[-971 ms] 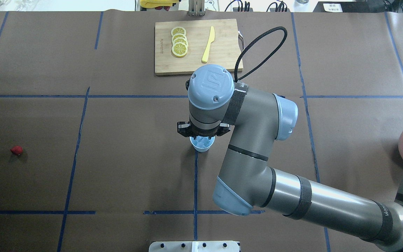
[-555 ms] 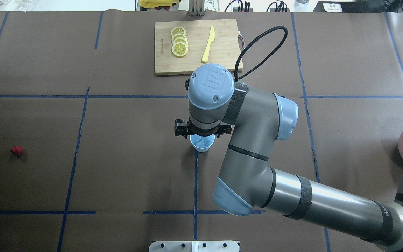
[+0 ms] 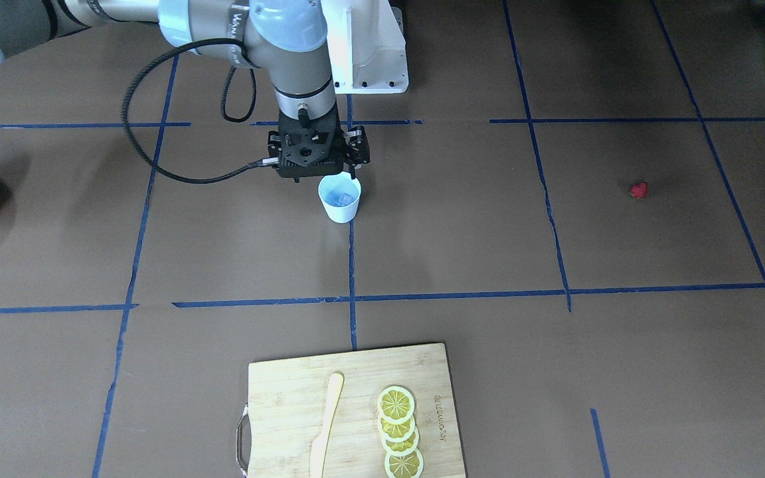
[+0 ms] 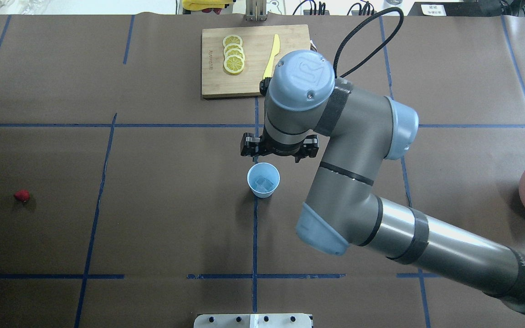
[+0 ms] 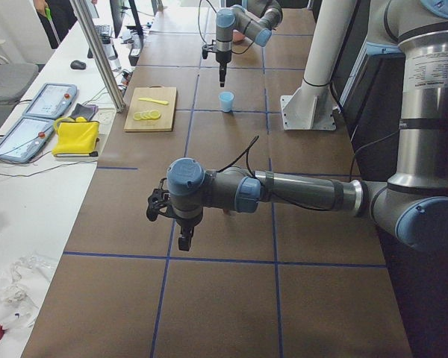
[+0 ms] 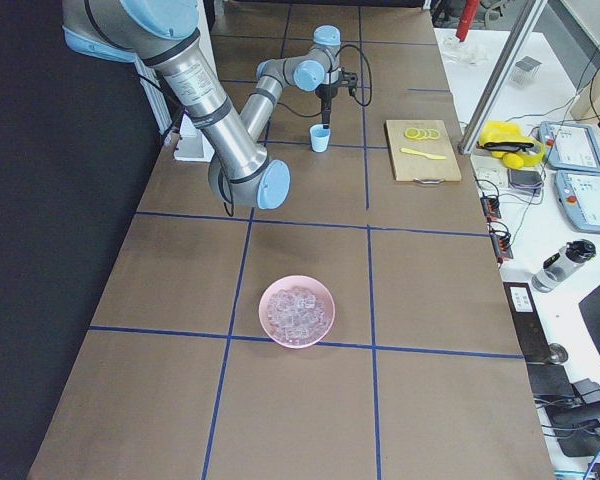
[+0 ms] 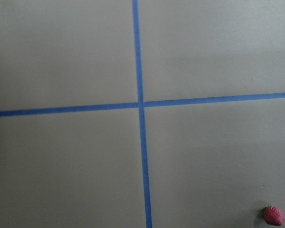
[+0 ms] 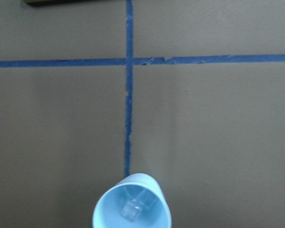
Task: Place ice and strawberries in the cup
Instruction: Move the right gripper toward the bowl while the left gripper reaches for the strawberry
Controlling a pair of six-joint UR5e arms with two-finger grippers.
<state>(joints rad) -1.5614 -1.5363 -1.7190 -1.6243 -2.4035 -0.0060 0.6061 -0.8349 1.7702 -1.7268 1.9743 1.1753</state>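
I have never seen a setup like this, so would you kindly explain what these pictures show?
This is a robot with two arms at a brown table, each arm ending in a two-finger gripper. Two pictures look down on the table, from behind and from in front of the robot. Two are taken from the table's ends, and two from cameras on the wrists. The right gripper hangs open and empty next to a small blue cup with ice in it. The left gripper hovers elsewhere; I cannot tell whether it is open. Its camera sees a red strawberry on the table. A pink bowl of more ice and a wooden board with lemon slices and a yellow knife also lie there.
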